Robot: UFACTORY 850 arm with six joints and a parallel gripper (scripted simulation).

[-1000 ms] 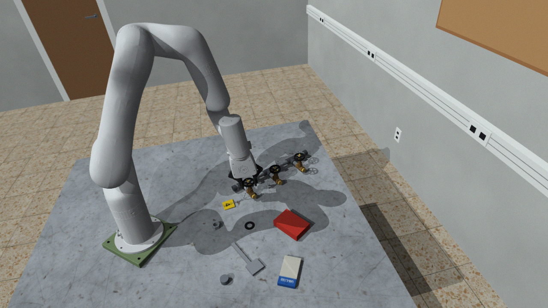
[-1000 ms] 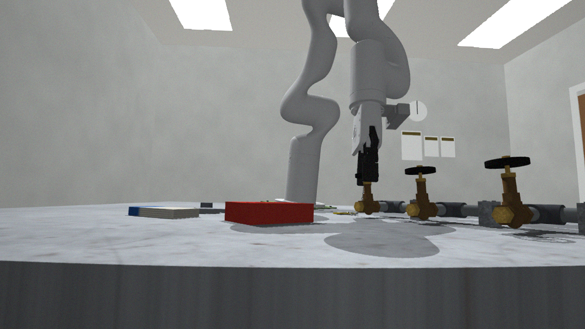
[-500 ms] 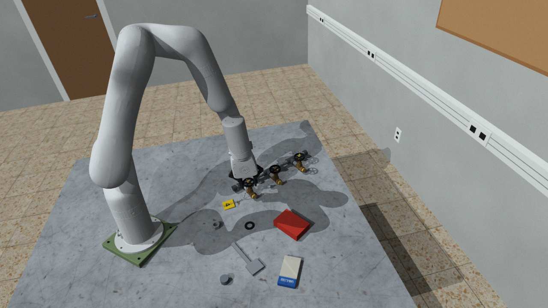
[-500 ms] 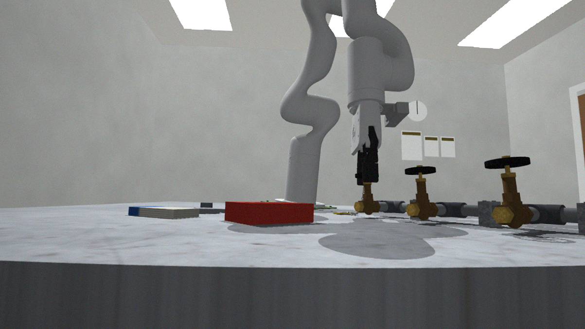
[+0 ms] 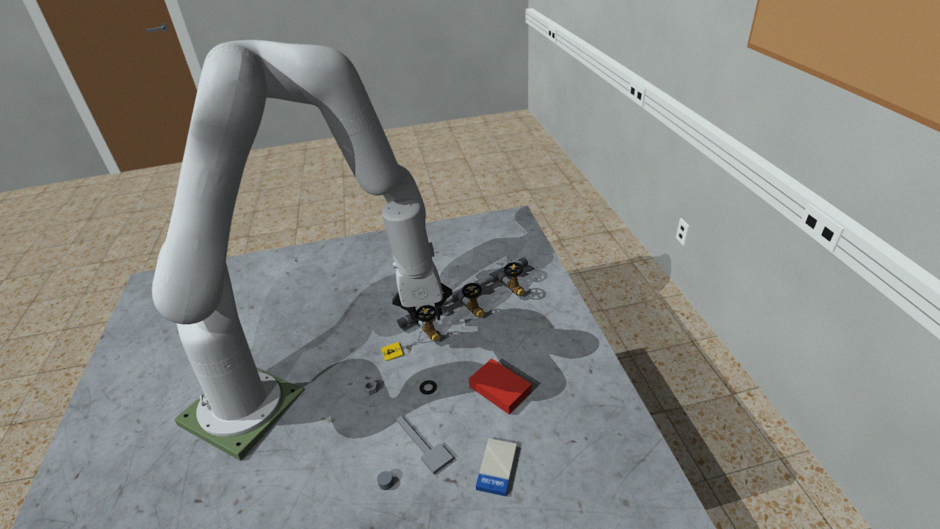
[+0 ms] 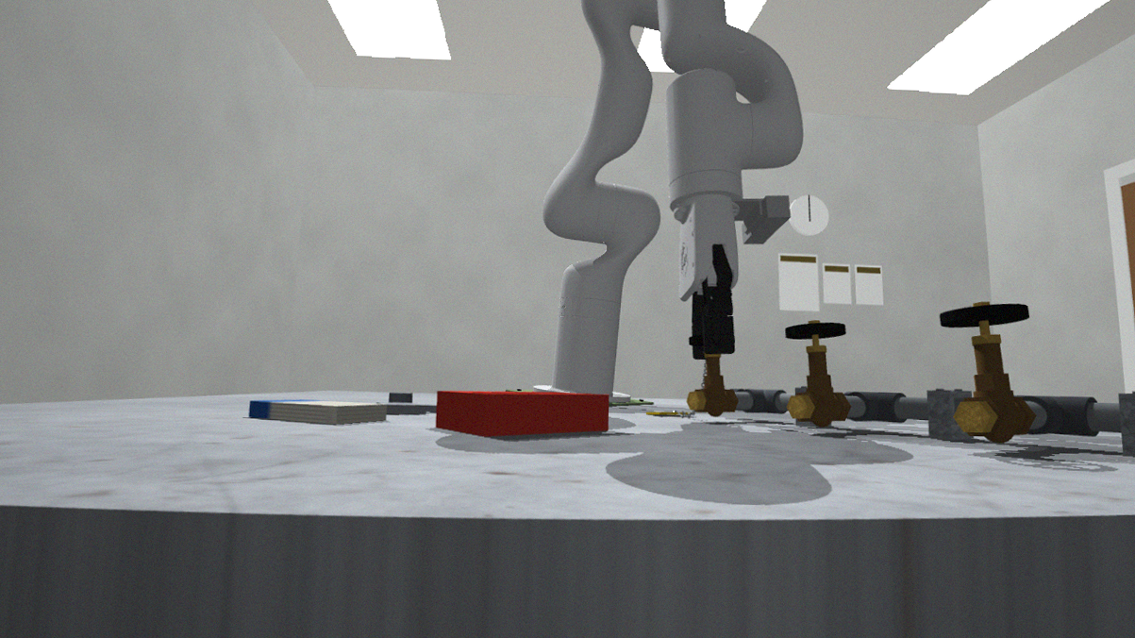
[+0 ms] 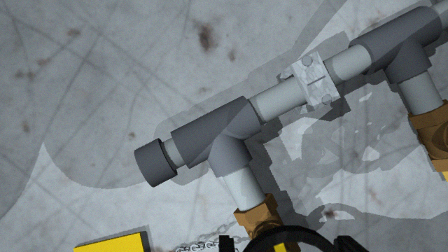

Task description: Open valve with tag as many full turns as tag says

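Note:
Three brass valves with black handwheels stand along a grey pipe (image 5: 460, 294) on the table. The nearest valve (image 5: 428, 323) has a yellow tag (image 5: 392, 351) marked 4 chained to it. My gripper (image 5: 422, 310) comes down from above and is shut on this valve's handwheel (image 7: 290, 241), whose rim shows at the bottom of the wrist view between the black fingers. In the exterior view the fingers (image 6: 711, 343) cover the wheel above the brass body (image 6: 711, 397). The middle valve (image 5: 471, 297) and the far valve (image 5: 513, 276) stand free.
A red block (image 5: 501, 383), a black ring (image 5: 429, 383), a grey nut (image 5: 372, 386), a grey paddle-shaped tool (image 5: 427, 446), a small grey cylinder (image 5: 388, 479) and a white and blue box (image 5: 496, 466) lie in front of the valves. The arm's green base plate (image 5: 238, 414) is at the left.

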